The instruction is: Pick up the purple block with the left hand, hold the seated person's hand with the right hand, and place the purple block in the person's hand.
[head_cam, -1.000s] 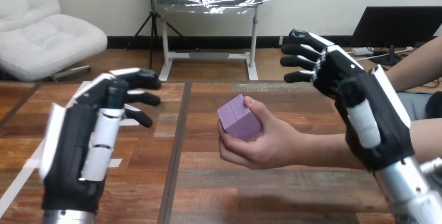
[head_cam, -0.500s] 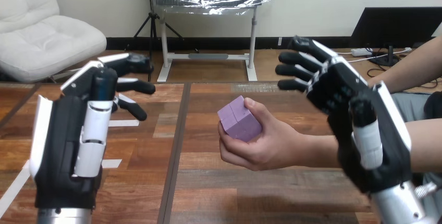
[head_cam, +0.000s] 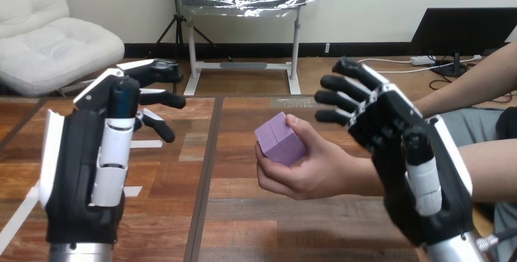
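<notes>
The purple block (head_cam: 279, 138) rests in the person's hand (head_cam: 308, 167), which reaches in from the right over the table's middle with fingers and thumb closed round the block. My left hand (head_cam: 91, 158) is raised at the left, open, empty, well apart from the block. My right hand (head_cam: 402, 152) is raised at the right, open, fingers spread, in front of the person's forearm (head_cam: 372, 177). I cannot tell whether it touches the forearm; its fingers are not curled round it.
The wooden table (head_cam: 238, 213) runs across the view with a dark seam down its middle. Strips of white tape (head_cam: 143, 144) lie on its left part, behind my left hand. The person's other arm (head_cam: 475, 82) shows at the upper right.
My right hand has moved leftward, toward the person's forearm. My left hand has shifted slightly left and its fingers have risen a little. The person's hand and block stay put.
</notes>
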Action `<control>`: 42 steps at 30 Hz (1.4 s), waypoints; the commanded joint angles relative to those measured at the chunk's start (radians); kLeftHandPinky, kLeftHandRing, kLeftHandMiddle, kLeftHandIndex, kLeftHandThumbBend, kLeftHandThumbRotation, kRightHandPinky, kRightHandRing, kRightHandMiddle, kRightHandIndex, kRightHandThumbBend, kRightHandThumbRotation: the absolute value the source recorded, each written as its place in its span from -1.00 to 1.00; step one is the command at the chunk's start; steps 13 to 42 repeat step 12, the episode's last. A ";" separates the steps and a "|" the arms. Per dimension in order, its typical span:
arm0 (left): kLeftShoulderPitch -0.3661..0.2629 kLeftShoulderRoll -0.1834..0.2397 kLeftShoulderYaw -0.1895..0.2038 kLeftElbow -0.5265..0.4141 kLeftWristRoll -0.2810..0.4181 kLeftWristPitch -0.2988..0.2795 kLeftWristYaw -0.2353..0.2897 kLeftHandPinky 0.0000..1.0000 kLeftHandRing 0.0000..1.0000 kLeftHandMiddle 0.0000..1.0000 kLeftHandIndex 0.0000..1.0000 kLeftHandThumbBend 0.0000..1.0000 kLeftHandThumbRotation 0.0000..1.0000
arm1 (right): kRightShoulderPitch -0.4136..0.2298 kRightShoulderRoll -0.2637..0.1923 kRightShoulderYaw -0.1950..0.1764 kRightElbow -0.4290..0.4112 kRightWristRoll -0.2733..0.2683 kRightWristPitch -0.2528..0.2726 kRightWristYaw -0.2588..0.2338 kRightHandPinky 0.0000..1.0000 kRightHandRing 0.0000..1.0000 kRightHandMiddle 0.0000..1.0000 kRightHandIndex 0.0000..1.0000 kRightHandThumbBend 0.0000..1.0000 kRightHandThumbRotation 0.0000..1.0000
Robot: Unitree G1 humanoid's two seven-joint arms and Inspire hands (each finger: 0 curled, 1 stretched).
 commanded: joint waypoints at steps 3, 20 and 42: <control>-0.014 -0.026 -0.011 -0.027 -0.006 -0.032 0.011 -0.39 0.14 0.34 0.23 0.09 1.00 | 0.007 0.018 0.016 -0.068 0.021 0.014 0.014 0.51 0.62 0.65 0.70 0.70 0.63; -0.003 -0.031 -0.026 -0.032 0.012 -0.029 0.028 -0.40 0.13 0.34 0.23 0.04 1.00 | 0.028 0.021 0.030 -0.076 0.023 0.032 0.030 0.52 0.62 0.65 0.69 0.69 0.63; -0.003 -0.031 -0.026 -0.032 0.012 -0.029 0.028 -0.40 0.13 0.34 0.23 0.04 1.00 | 0.028 0.021 0.030 -0.076 0.023 0.032 0.030 0.52 0.62 0.65 0.69 0.69 0.63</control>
